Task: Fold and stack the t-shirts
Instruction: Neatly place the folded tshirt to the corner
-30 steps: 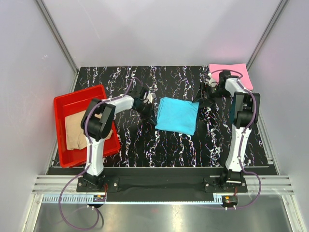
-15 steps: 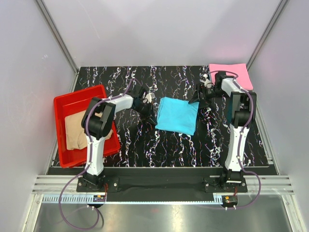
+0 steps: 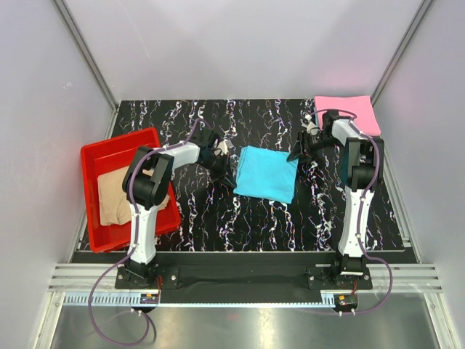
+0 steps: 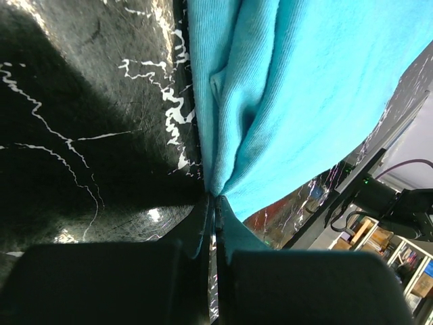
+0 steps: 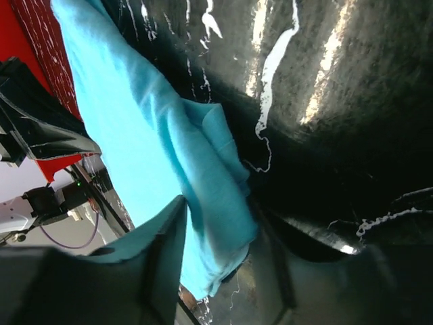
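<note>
A folded turquoise-blue t-shirt [image 3: 267,173] lies mid-table. My left gripper [image 3: 233,170] is at its left edge, shut on a pinch of that cloth [image 4: 304,88], and the left gripper [image 4: 215,200] jaws meet on the fabric. My right gripper [image 3: 298,154] is at the shirt's far right corner. In the right wrist view the right gripper [image 5: 220,223] has its jaws apart with the layered turquoise edge [image 5: 149,149] between them. A folded pink t-shirt [image 3: 349,110] lies at the back right corner. A tan-beige t-shirt [image 3: 116,195] lies crumpled in the tray.
A red plastic tray [image 3: 120,142] sits at the table's left side, beside the left arm. Grey enclosure walls ring the black marbled table [image 3: 254,218].
The right gripper has shifted slightly onto the shirt's right corner and its jaws have narrowed around the cloth edge. The left gripper keeps its pinch in place.
</note>
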Robot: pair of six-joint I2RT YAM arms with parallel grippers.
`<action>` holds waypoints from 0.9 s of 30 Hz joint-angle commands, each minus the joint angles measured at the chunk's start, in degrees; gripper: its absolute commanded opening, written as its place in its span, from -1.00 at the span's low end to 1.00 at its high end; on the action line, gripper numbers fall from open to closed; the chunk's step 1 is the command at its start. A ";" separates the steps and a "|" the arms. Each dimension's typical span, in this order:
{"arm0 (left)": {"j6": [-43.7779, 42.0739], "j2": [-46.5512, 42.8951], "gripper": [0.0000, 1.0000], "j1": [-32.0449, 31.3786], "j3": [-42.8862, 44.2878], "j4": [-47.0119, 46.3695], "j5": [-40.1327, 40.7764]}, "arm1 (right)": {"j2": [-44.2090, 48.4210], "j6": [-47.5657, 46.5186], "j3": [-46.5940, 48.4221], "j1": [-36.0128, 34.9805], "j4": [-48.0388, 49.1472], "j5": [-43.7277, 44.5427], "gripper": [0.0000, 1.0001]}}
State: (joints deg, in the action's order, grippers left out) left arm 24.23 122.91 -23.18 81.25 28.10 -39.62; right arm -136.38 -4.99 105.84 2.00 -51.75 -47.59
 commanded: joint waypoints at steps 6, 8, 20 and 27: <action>-0.68 4.00 -1.00 0.94 -3.12 0.12 8.06 | 1.45 1.55 -1.34 0.72 3.93 7.22 -0.82; 0.64 3.65 -1.00 1.12 -4.52 -1.20 7.45 | 2.78 2.62 -1.34 1.25 5.68 8.83 -0.98; 7.95 2.68 -0.29 -0.38 6.79 -2.46 -1.61 | 9.11 7.46 5.77 1.96 5.97 12.96 -1.00; 2.67 -1.26 -0.14 0.33 17.63 12.16 5.34 | 5.51 3.15 21.66 1.96 -3.53 21.91 -1.00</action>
State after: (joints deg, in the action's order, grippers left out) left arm 29.95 126.02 -23.44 96.92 33.45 -38.52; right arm -131.98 0.95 120.18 3.70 -50.94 -31.62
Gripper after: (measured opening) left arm 0.425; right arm 0.037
